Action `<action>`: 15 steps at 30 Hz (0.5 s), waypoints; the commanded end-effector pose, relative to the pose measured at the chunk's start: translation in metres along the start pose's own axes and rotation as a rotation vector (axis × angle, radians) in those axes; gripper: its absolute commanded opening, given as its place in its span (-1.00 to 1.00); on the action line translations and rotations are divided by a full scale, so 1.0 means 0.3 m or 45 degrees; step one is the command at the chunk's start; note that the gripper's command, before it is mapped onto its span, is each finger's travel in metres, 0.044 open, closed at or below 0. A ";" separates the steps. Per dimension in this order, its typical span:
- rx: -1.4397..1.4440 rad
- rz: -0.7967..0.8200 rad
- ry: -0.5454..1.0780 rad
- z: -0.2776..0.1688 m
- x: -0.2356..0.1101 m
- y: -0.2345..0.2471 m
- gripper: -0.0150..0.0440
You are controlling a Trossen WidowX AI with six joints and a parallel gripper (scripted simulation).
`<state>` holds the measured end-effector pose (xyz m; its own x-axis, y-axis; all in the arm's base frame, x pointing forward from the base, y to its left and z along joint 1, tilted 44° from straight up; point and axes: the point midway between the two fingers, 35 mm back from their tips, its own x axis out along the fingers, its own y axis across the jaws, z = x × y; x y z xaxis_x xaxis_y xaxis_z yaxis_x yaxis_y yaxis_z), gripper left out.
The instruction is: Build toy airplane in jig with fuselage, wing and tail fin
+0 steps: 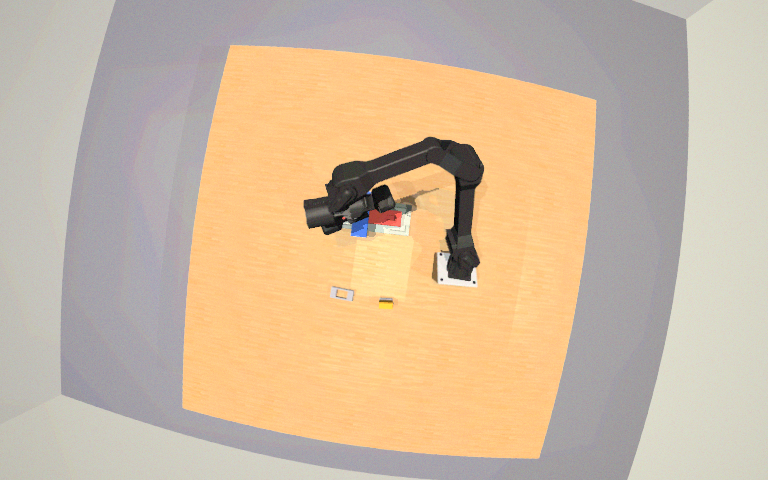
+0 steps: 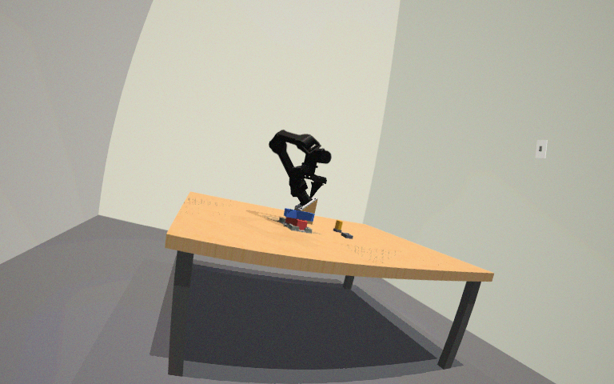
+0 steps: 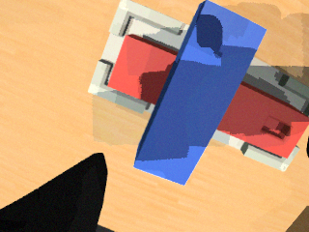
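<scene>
You've got the red fuselage (image 3: 258, 112) lying flat and lengthwise in the pale grey cradle (image 3: 115, 25), whose walls frame it at both ends. The blue wing (image 3: 196, 93) is a long flat slab set crosswise on top of the fuselage, both ends hanging past the cradle's sides; from the wrist view it runs pretty much square across the fuselage. Near the fuselage's tail end there's a small dark slot (image 3: 278, 130) showing on the red top. The tail fin (image 1: 385, 303) is the little yellow piece lying on the table, well apart from the cradle.
</scene>
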<state>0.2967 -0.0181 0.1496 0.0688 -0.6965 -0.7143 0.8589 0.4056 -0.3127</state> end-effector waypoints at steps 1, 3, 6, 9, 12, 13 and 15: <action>-0.523 0.000 0.005 -0.001 0.000 0.003 1.00; -0.768 0.000 0.005 -0.001 0.001 0.003 1.00; -1.135 0.001 0.005 0.000 0.001 0.003 1.00; -1.415 0.002 0.005 0.000 0.001 0.003 1.00; -1.435 0.002 0.005 0.000 0.002 0.003 1.00; -1.435 0.002 0.005 0.000 0.002 0.003 1.00; -1.435 0.002 0.005 0.000 0.002 0.003 1.00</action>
<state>0.2972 -0.0181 0.1495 0.0687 -0.6965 -0.7143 0.0506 0.7175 -0.6947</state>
